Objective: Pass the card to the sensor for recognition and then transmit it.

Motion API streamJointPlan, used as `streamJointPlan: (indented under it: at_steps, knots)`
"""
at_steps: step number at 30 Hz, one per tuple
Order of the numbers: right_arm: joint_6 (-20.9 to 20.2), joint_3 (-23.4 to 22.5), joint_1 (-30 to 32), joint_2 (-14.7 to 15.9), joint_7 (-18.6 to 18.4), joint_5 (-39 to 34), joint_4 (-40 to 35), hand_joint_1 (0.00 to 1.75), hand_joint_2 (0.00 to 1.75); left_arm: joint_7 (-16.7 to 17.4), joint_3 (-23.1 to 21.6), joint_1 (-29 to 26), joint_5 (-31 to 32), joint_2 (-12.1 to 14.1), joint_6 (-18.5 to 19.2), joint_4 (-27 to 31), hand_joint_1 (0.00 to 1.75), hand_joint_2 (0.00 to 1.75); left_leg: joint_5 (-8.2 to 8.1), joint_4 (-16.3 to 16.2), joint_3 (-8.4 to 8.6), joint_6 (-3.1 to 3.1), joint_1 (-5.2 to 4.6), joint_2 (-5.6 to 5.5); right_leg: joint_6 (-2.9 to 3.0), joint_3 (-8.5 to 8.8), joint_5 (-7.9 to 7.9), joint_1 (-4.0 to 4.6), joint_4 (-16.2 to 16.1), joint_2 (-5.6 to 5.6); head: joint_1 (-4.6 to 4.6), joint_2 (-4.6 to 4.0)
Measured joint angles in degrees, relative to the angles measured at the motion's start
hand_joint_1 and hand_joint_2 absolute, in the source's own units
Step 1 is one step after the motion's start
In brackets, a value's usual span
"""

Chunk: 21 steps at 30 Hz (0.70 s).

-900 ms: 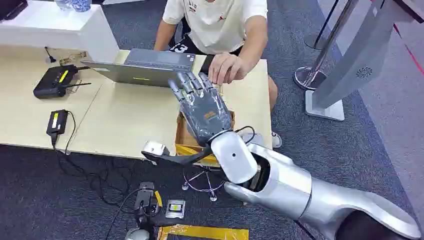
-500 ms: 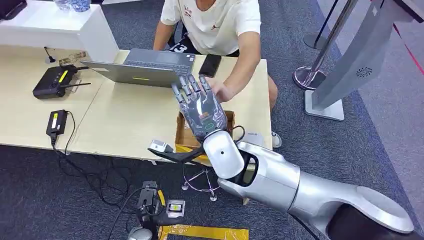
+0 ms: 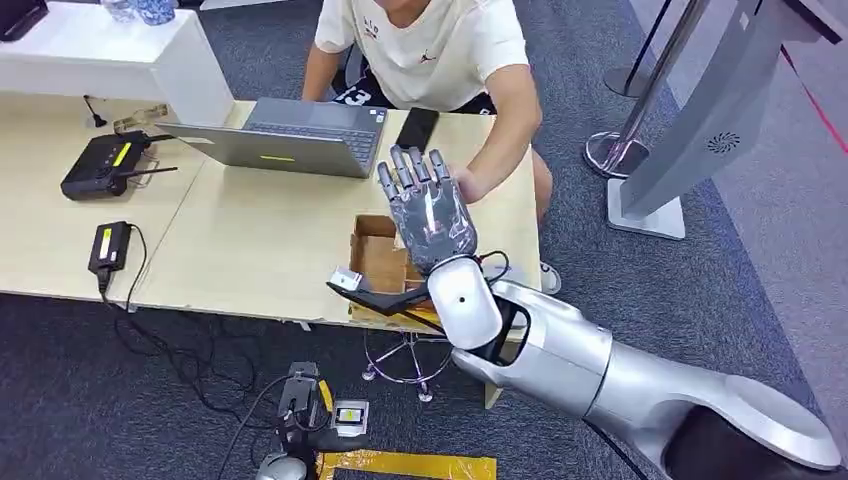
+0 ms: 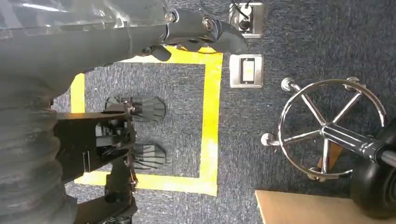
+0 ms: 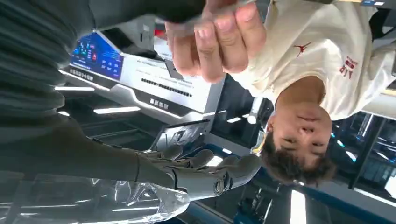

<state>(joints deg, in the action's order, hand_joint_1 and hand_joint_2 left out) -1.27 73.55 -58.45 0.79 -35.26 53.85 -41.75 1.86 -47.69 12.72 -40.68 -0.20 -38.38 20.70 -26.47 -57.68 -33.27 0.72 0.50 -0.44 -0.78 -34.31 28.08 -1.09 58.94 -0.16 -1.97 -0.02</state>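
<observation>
Thin pale card (image 5: 187, 25), edge-on and blurred, pinched in a person's hand (image 5: 215, 39). Tall grey slanted sensor stand (image 3: 715, 120) on the floor, far right.

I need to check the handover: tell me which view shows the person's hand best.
The right wrist view: the person's hand is close and large, fingers curled just beyond the right hand. The head view shows little of it, mostly hidden behind the raised right hand. The left wrist view looks down at the floor.

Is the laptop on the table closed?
No, the laptop on the table stands open, with its keyboard showing in the head view.
</observation>
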Motion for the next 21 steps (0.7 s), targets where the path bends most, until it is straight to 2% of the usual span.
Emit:
streamJointPlan:
  at_steps: [1,3,4,21]
  knots:
    - [0.2,-0.2,0.2,0.2,0.0,0.4,0.0,1.57,1.75,0.0,0.0,0.0,0.0,0.0,0.0,0.0,0.0,1.75,0.0,0.0,0.0,0.0,0.0,0.0,0.0,0.0,0.0,0.0,0.0,0.0,0.02,0.0]
    - [0.6,-0.9,0.7,0.4,0.0,1.6,0.2,1.62,1.75,0.0,0.0,0.0,0.0,0.0,-0.1,0.0,0.0,1.75,0.0,0.0,0.0,0.0,0.0,0.0,0.0,0.0,0.0,0.0,0.0,0.0,0.02,0.0]
    - [0.8,-1.1,0.8,0.5,0.0,2.0,0.3,1.71,1.75,0.0,0.0,0.0,0.0,0.0,-0.1,0.0,0.0,1.75,0.0,0.0,-0.01,0.0,0.0,0.0,0.0,0.0,0.0,0.0,0.0,0.0,0.02,0.0]
    - [4.5,-4.0,2.4,0.9,0.0,2.9,1.6,1.75,1.75,0.0,0.0,-0.7,-0.1,0.0,-0.3,0.0,0.0,1.75,-0.02,0.0,-0.01,0.02,0.0,0.0,0.0,0.01,0.0,0.0,0.0,-0.01,0.02,0.0]
